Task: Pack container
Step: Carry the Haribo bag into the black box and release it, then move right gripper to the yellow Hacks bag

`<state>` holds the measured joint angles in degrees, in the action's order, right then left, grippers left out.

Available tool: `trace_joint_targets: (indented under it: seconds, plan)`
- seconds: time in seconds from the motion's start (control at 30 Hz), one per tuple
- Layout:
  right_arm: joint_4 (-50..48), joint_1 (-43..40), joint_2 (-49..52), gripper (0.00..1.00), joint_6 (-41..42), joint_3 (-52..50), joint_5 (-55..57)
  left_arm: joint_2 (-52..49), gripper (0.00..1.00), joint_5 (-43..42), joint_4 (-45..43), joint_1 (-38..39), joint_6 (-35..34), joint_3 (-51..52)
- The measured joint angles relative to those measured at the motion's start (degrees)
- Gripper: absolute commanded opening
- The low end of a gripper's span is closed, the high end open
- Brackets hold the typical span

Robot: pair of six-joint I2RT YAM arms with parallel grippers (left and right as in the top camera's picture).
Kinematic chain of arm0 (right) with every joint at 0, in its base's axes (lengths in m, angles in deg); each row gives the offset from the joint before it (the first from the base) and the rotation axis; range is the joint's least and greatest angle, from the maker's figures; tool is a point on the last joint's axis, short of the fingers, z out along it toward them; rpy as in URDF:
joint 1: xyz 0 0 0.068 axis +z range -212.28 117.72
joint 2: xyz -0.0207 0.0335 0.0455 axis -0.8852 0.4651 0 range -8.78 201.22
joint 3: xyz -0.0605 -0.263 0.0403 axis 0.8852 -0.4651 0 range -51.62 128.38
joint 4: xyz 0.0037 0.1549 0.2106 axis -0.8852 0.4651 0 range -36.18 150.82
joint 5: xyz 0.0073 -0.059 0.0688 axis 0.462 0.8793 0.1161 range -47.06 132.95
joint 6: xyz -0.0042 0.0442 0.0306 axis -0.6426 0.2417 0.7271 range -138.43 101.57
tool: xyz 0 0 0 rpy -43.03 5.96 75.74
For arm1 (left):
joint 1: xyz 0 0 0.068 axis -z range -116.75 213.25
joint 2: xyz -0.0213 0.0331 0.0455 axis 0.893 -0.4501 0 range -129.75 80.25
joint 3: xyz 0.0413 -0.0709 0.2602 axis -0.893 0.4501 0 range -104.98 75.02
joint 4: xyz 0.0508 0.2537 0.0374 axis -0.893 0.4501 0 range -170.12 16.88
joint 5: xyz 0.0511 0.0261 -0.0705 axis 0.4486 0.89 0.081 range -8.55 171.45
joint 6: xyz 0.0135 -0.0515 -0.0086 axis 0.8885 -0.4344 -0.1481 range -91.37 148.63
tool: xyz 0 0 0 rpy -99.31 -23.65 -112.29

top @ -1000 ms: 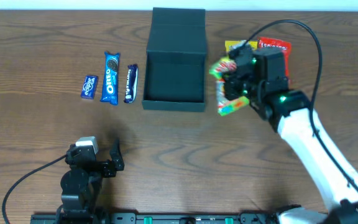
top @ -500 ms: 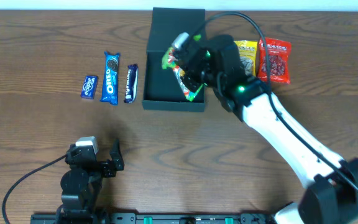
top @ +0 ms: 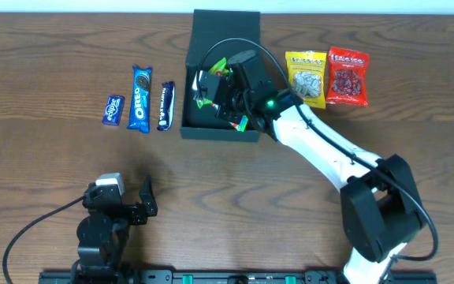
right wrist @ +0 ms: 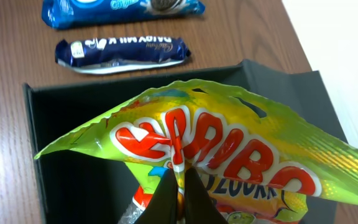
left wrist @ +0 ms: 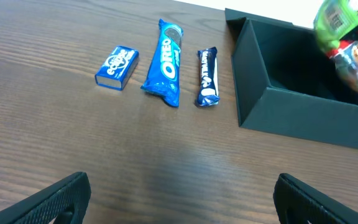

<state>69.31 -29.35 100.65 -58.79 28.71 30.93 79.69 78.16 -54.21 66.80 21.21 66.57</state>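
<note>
Container [top: 211, 132] risk: the Haribo bag [right wrist: 229, 155] is wide and crinkled. If it is let go off-centre, I judge a corner could catch on the rim, leaving it perched and the flap lid unable to close.
Second risk: a low exit could drag the bag back out or nudge the box along the worktop [top: 53, 158].
Left end effector [left wrist: 182, 199]: nearest, released wide, empty, well apart from the container.
Loose snacks: Oreo pack [left wrist: 166, 62] and Dairy Milk bar [left wrist: 207, 78], the bar just beside the container's left wall.
Right end effector [right wrist: 178, 199]: clenched on the bag's top seam, directly above the open cavity, with the container beneath it.
Far side: yellow bag [top: 306, 77] and red bag [top: 347, 76] lie right of the container.
</note>
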Motion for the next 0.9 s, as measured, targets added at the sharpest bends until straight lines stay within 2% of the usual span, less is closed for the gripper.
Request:
trace_joint_targets:
  seconds: [0.07, 0.1, 0.13, 0.17, 0.33, 0.43, 0.5, 0.53, 0.57, 0.6, 0.77, 0.9]
  plan:
    - [0.0, 0.0, 0.46, 0.01, -0.76, 0.0, 0.09, 0.0, 0.95, 0.02, 0.0, 0.0, 0.0, 0.0]
    - [0.0, 0.0, 0.52, 0.18, -1.05, 0.0, 0.11, 0.0, 0.95, 0.02, 0.0, 0.0, 0.0, 0.0]
    - [-0.02, 0.0, 0.52, 0.8, -1.22, 0.0, 0.11, 0.0, 0.95, 0.0, 0.0, 0.0, 0.0, 0.0]
    - [-0.17, 0.0, 0.52, 0.99, -1.6, 0.02, 0.15, 0.0, 0.95, 0.0, 0.0, 0.0, 0.0, 0.0]
    - [-1.42, 0.0, 0.52, 0.99, -0.55, 0.09, 0.52, 0.0, 0.95, 0.0, 0.0, 0.0, 0.0, 0.0]
    - [-3.37, 0.0, 0.52, 0.99, 4.2, 0.09, 1.18, 0.0, 0.95, 0.0, 0.0, 0.0, 0.0, 0.0]
    - [-4.0, 0.0, 0.52, 0.75, 7.61, 0.13, 1.33, 0.0, 0.95, 0.0, 0.0, 0.0, 0.0, 0.0]
    - [-3.78, 0.0, 0.52, 0.4, 10.03, 0.15, 1.4, 0.0, 0.95, 0.0, 0.0, 0.0, 0.0, 0.0]
    - [-3.54, 0.0, 0.52, 0.11, 11.23, 0.15, 1.51, 0.0, 0.95, 0.0, 0.0, 0.0, 0.0, 0.0]
    - [-3.43, 0.0, 0.52, 0.01, 12.13, 0.15, 1.55, 0.0, 0.95, 0.02, 0.0, 0.0, 0.0, 0.0]
    - [-2.89, -0.5, 0.52, 0.01, 23.58, 0.17, 1.38, 0.0, 0.95, 0.0, 0.0, 0.0, 0.0, 0.0]
    - [0.0, -4.96, -0.33, 0.01, 35.41, 0.17, 1.27, 0.0, 0.95, 0.02, 0.0, 0.0, 0.0, 0.0]
